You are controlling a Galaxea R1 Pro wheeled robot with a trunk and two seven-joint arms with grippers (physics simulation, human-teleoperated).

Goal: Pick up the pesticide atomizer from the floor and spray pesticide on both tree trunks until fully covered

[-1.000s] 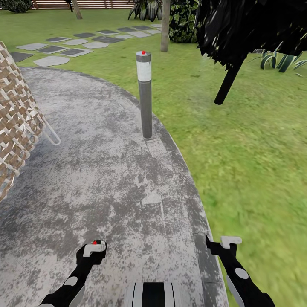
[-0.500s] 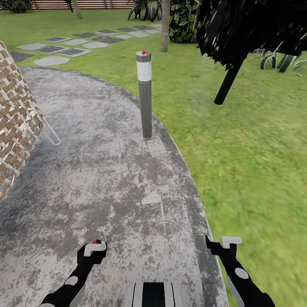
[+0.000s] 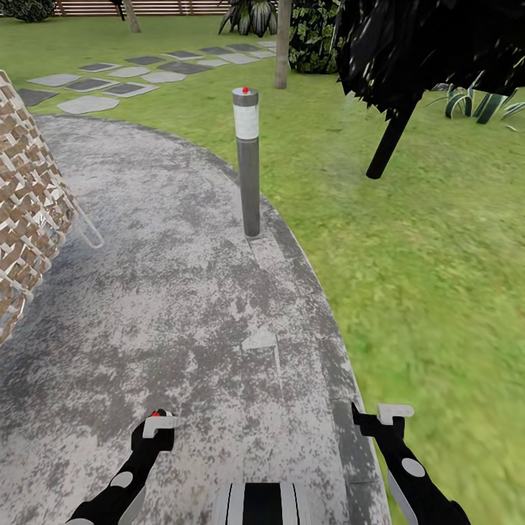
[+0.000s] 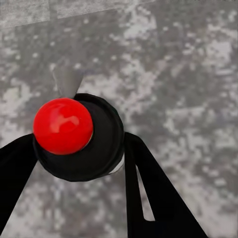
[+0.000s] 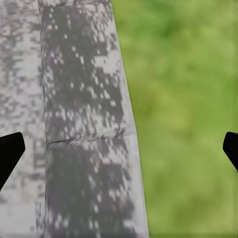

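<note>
Trouble could come from the grey post (image 3: 248, 160) that stands at the edge of the stone path (image 3: 168, 292), right in front of the robot. If the robot rolls straight on to the grass (image 3: 423, 262), it could bump the post.

The left gripper (image 4: 79, 148) is closed around a black bottle with a red round top, the pesticide atomizer (image 4: 74, 136). If the grip slips on the bumpy path, the bottle could fall.

The right gripper (image 5: 119, 148) is wide open and holds nothing.

One pale tree trunk (image 3: 283, 44) stands far ahead on the grass, too far off for spray to reach it yet.

No words or labels can be read anywhere.
</note>
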